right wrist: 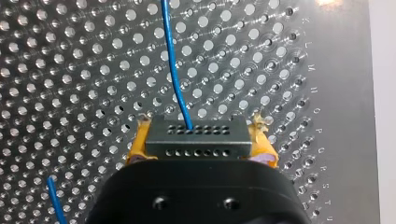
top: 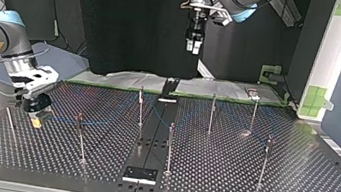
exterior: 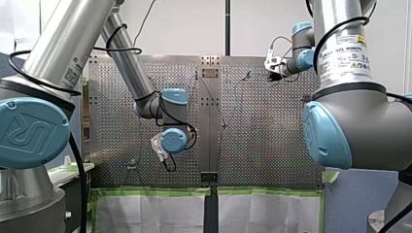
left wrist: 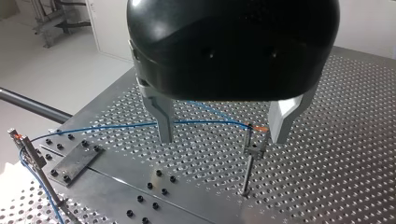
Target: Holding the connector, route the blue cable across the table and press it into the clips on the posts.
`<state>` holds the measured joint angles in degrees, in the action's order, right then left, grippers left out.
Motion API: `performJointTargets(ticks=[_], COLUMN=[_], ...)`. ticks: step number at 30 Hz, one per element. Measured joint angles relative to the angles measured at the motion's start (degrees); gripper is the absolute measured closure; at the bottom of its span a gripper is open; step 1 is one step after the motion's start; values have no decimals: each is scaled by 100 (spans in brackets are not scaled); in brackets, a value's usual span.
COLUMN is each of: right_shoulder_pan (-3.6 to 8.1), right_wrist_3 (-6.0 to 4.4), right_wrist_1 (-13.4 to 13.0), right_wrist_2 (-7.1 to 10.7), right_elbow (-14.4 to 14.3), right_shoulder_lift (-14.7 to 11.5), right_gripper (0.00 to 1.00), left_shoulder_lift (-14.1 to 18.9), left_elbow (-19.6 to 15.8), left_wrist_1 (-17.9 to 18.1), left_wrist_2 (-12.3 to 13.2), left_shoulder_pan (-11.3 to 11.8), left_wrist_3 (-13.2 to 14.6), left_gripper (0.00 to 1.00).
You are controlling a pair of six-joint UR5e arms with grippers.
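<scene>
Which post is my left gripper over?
The post seen between my left gripper's open fingers, blue cable at its clip; the other post stands off by the plate.

The cable (right wrist: 173, 70) is bright blue. The connector (right wrist: 196, 139) is dark grey with two rows of small holes; the pads (right wrist: 137, 147) are yellow. The table (right wrist: 289, 70) is silver with a regular grid of holes.

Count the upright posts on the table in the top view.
6 posts: three in a far row, three in a near row. A thin rod beside my right gripper may be a seventh.
</scene>
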<state>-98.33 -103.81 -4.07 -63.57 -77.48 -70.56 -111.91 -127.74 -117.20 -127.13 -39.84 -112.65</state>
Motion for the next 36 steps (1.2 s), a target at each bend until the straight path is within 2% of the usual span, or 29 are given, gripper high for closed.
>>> performJointTargets(ticks=[14, 36], right_shoulder_pan=[-8, -7], right_wrist_3=[0, -1], right_wrist_1=[13, 11], right_wrist_2=[-64, -68], right_elbow=[0, -1], right_shoulder_lift=[-1, 1], right_gripper=[100, 100], left_shoulder_lift=[0, 0], left_elbow=[-684, -740], left_wrist_1=[403, 452], left_wrist_2=[-22, -26], left_shoulder_pan=[0, 0], left_wrist_3=[50, 51], left_gripper=[0, 0])
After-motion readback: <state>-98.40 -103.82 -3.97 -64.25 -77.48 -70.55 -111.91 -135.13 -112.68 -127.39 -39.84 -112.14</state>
